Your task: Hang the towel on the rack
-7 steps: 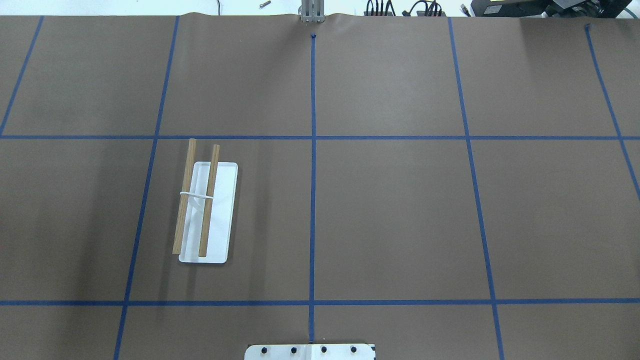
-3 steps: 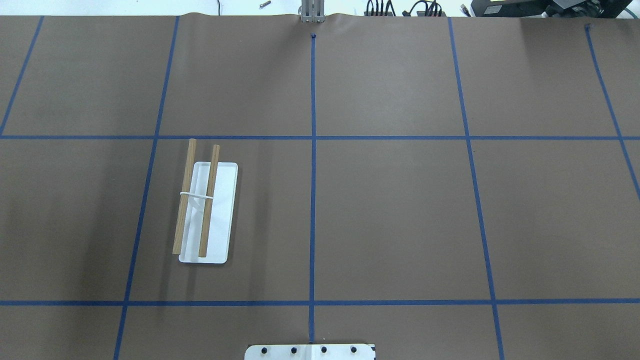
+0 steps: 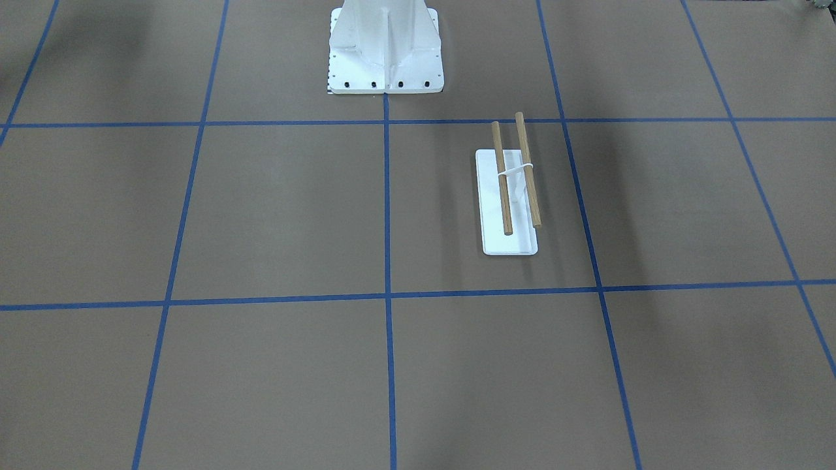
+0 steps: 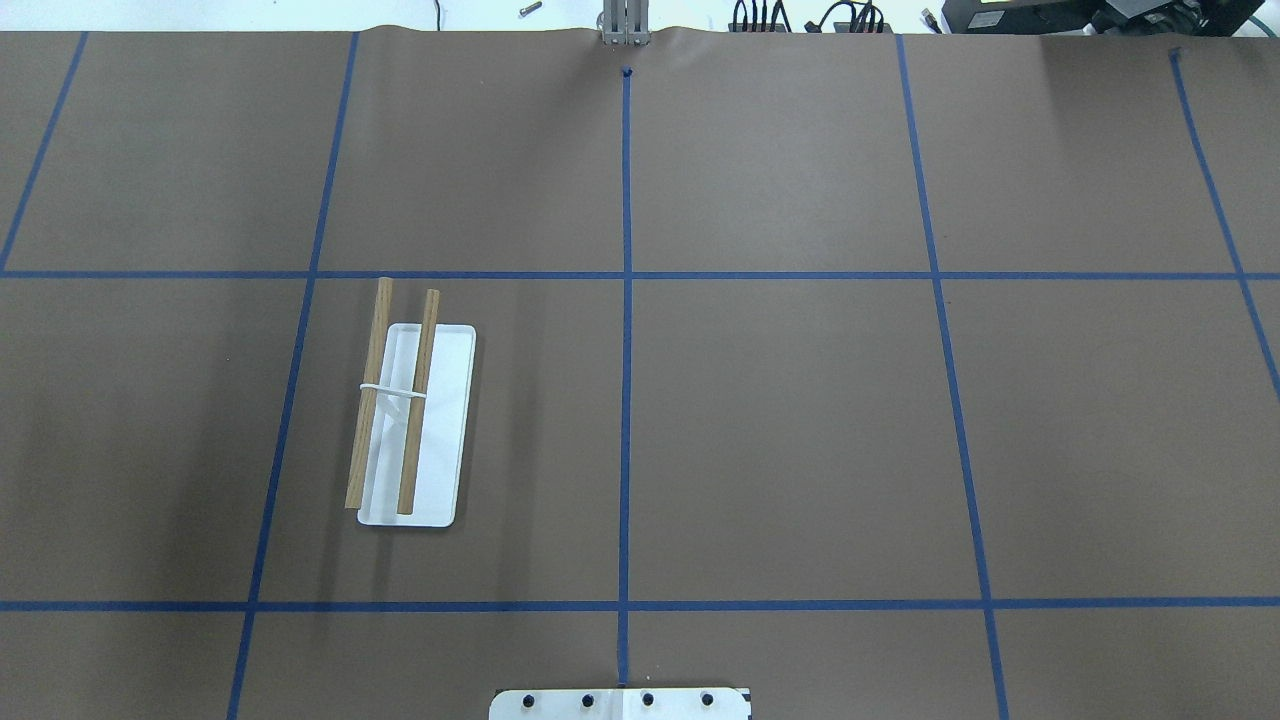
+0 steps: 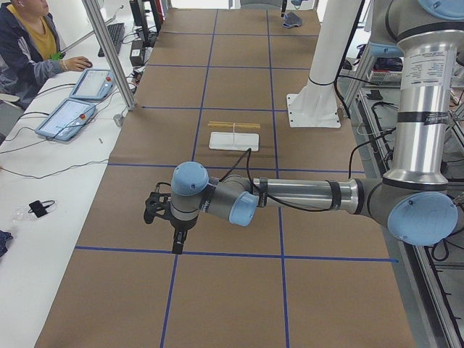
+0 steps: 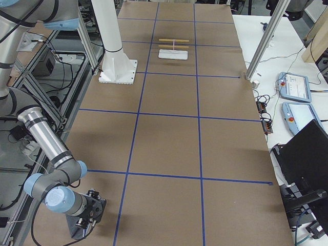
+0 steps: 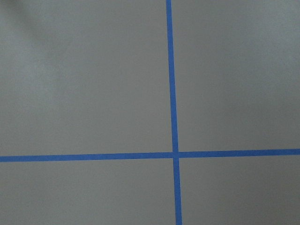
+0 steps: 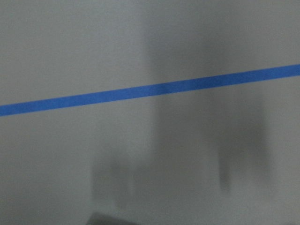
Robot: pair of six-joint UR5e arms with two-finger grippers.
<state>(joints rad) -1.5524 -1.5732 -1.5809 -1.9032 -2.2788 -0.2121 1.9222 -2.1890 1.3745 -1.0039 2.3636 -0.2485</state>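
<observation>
The rack [image 4: 410,410] stands left of the table's middle in the overhead view: a flat white base, a white upright and two parallel wooden rods, both bare. It also shows in the front-facing view [image 3: 509,196] and, small, in the side views [image 5: 233,134] [image 6: 173,48]. The towel shows under my right gripper in the exterior right view and, small, at the top of the exterior left view. My left gripper [image 5: 177,249] shows only in the exterior left view, low over the table's end, far from the rack; it is open. My right gripper [image 6: 78,231] shows in the exterior right view, at the opposite end, and at the top edge of the exterior left view; I cannot tell whether it is open or shut.
Brown paper with a blue tape grid [image 4: 626,400] covers the table. The large white bolted pedestal [image 3: 385,52] stands at the robot's side. An operator [image 5: 25,43] sits by tablets [image 5: 69,116] beyond the far edge. Both wrist views show only paper and tape.
</observation>
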